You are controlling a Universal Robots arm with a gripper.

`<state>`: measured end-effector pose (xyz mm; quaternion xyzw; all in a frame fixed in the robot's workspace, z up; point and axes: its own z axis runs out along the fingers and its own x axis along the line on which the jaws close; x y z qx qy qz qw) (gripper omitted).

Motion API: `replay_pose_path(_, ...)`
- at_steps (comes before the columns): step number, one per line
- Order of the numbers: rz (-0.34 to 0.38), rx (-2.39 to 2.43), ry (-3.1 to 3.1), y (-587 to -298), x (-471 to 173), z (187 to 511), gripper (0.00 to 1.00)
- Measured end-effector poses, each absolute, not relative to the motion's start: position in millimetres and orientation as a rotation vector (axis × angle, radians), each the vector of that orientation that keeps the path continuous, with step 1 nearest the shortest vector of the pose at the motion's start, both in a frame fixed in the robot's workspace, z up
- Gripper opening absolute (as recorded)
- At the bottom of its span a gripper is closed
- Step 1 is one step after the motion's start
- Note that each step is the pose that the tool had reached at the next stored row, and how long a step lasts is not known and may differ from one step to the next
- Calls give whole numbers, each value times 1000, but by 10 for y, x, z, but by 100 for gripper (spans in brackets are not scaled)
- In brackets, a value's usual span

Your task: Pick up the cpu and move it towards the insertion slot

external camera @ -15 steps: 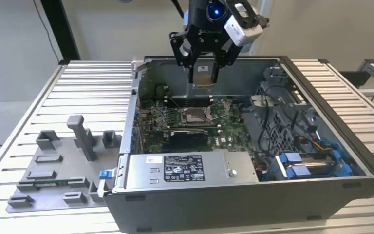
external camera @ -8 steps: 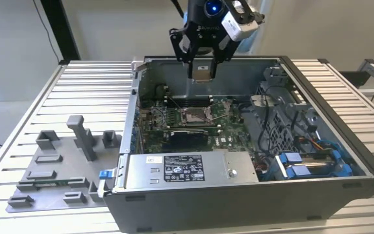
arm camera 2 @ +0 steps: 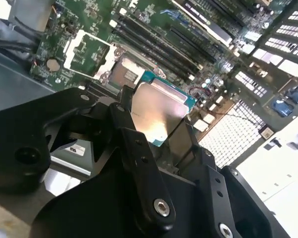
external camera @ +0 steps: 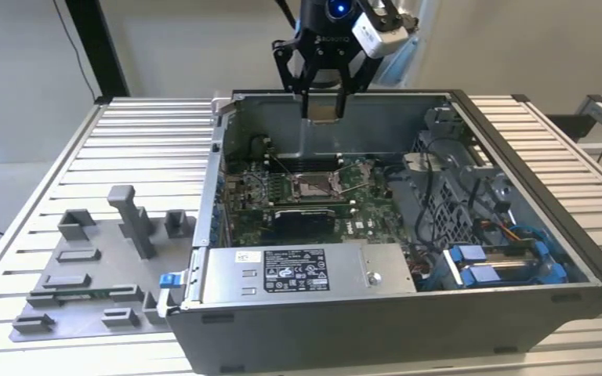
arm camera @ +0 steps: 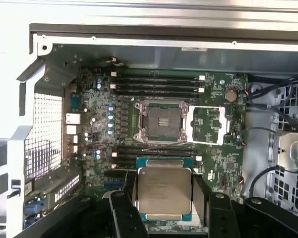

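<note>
1. Silvery cpu (arm camera: 164, 191) sits pinched between the two black fingers (arm camera: 126, 213) of the gripper (external camera: 323, 110), its flat face showing in both wrist views, teal rim visible at its edges.
2. Seen in the exterior view, the gripper hangs above the open computer case (external camera: 552, 235), near the case's far wall, with the chip held clear of the green motherboard (external camera: 364, 223).
3. Below it, the insertion slot (arm camera: 161, 120) lies open on the board, its metal frame around a dull brownish centre; the chip is apart from it, not touching.
4. Grey fixture blocks (external camera: 103, 266) stand on the slatted table (external camera: 144, 149) at the exterior view's left, well apart from the gripper.
</note>
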<state>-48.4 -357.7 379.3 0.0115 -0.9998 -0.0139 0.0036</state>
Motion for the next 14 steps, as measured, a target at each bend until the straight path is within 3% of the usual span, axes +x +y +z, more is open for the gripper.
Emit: replay_pose_path(14, -44, 36, -3134, -3290, -485, 3771, 0)
